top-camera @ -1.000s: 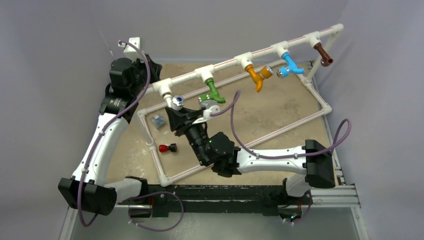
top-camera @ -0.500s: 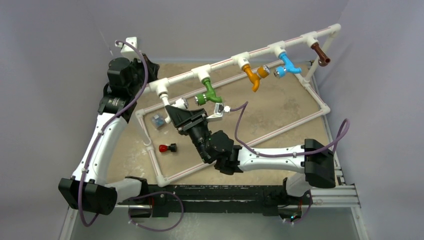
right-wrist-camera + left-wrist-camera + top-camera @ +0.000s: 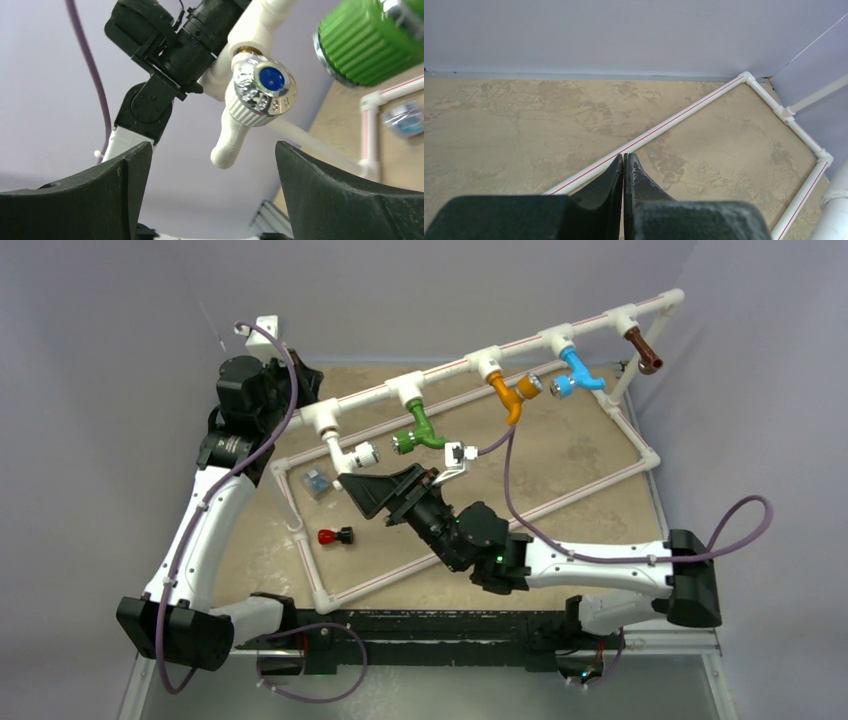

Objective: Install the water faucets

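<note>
Five water faucets hang from the tees of the raised white rail (image 3: 455, 364): white (image 3: 357, 453), green (image 3: 418, 433), orange (image 3: 510, 392), blue (image 3: 576, 374) and brown (image 3: 643, 348). My right gripper (image 3: 358, 496) stands open just below and in front of the white one. In the right wrist view the white faucet (image 3: 250, 107) with its silvery blue-dotted cap hangs free beyond my right gripper (image 3: 212, 150), touching neither finger. The green faucet (image 3: 370, 45) shows at the upper right. My left gripper (image 3: 624, 157) is shut and holds nothing, above the frame's pipe.
A white pipe frame (image 3: 640, 445) lies on the tan table. Inside its left end are a small red-and-black piece (image 3: 335, 536) and a small bluish item (image 3: 316, 481). My left arm (image 3: 250, 390) stands at the back left corner. Grey walls close in on both sides.
My right gripper has opened, let go of the white faucet and drawn back toward the near side. The faucet stays on the leftmost tee. The left arm has not moved.
</note>
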Controlling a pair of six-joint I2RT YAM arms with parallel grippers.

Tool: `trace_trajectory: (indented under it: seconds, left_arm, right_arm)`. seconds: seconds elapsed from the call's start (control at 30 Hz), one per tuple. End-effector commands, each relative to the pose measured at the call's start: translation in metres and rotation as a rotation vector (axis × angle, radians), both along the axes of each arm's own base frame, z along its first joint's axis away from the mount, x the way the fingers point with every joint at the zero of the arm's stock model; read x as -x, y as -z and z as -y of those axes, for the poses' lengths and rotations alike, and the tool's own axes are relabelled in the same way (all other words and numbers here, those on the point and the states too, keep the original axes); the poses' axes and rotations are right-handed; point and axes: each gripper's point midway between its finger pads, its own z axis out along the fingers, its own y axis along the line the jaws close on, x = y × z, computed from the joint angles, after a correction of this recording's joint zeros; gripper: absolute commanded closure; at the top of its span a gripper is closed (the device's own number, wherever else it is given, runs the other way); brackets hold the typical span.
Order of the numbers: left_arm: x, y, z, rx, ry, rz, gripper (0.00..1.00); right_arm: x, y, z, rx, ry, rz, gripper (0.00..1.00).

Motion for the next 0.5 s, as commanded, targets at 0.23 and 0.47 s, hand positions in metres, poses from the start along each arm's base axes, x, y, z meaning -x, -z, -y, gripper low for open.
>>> trace_trajectory:
  seconds: [0.23, 0.47]
  left_arm:
    - [0.011, 0.073, 0.002, -0.024, 0.022, -0.238, 1.00]
    - [0.011, 0.071, 0.001, -0.025, 0.019, -0.235, 1.00]
  right_arm:
    - [-0.006, -0.020, 0.063, 0.772, 0.116, 0.658, 0.06]
    - [-0.014, -0.040, 0.078, 1.189, 0.214, 1.194, 0.10]
